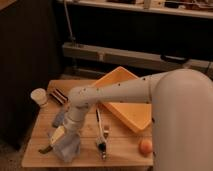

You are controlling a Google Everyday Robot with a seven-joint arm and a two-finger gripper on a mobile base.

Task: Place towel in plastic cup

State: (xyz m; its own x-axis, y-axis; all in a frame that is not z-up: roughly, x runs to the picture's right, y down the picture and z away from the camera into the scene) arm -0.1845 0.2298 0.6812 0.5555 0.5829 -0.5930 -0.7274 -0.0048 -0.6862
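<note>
My gripper (63, 134) hangs at the end of the white arm over the front left of the wooden table (120, 150). Directly under it lies a crumpled bluish-grey towel. A pale tan piece sits at the gripper just above the towel. A small bluish-grey shape (59, 118) shows beside the wrist; what it is I cannot tell.
A white plastic cup (39, 96) stands at the table's left back corner, next to a dark flat packet (60, 96). A yellow tray (125, 100) lies at the back right. A long dark utensil (100, 132) lies mid-table, and an orange fruit (145, 146) front right.
</note>
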